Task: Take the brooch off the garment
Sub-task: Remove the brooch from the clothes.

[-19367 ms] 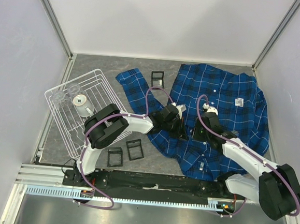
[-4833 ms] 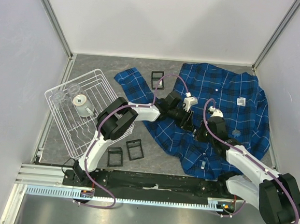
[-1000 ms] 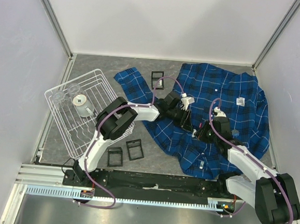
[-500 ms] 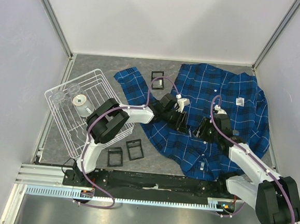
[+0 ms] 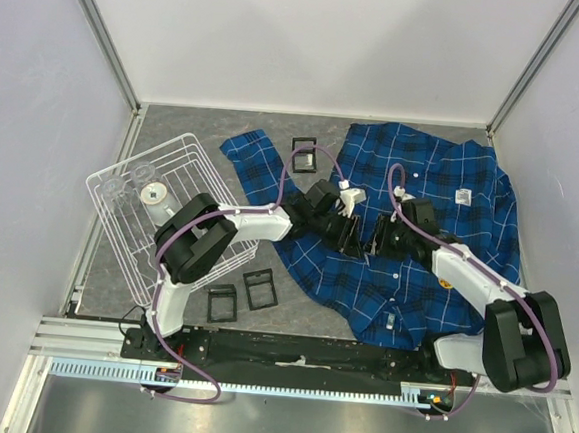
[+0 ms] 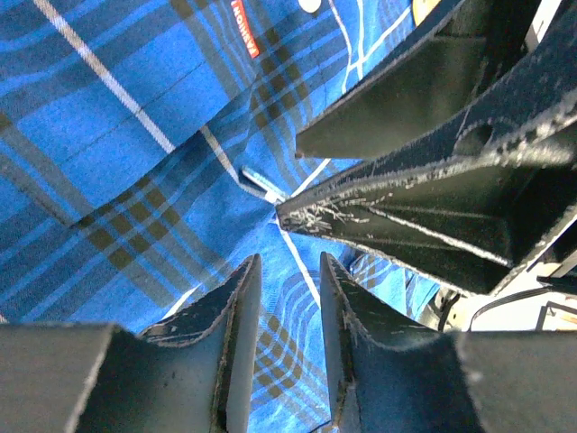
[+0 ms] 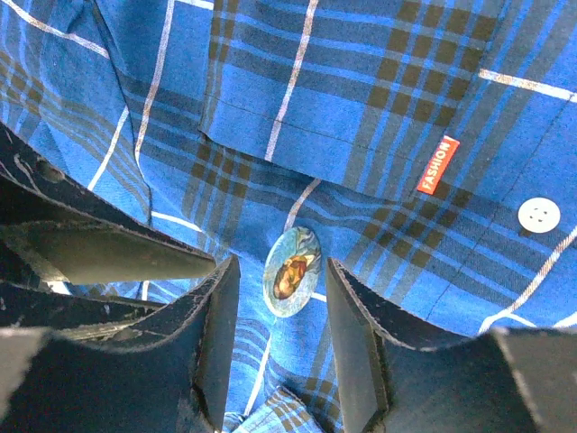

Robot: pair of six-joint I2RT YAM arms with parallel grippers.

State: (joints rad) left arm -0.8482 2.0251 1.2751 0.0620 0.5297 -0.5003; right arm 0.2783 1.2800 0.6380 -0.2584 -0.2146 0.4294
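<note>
Grasp pending: the right gripper (image 7: 281,264), wide, straddles the brooch (image 7: 291,259) on the garment (image 7: 361,90); the left gripper (image 6: 288,262) is narrow. Next it should close squarely.

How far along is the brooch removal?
Done: approach only; the brooch sits pinned on the garment. In hand: right gripper open, straddling it; left gripper over the garment alongside, grip unclear. Left: close on the brooch, unpin it, lift away.

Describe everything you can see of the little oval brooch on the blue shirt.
The brooch is a small glossy oval, pale blue at the rim with a brownish picture in its middle. It stands tilted up from the blue plaid shirt, just below a pocket edge, near a red tag. The open right gripper's fingers flank it, seemingly without touching.
</note>
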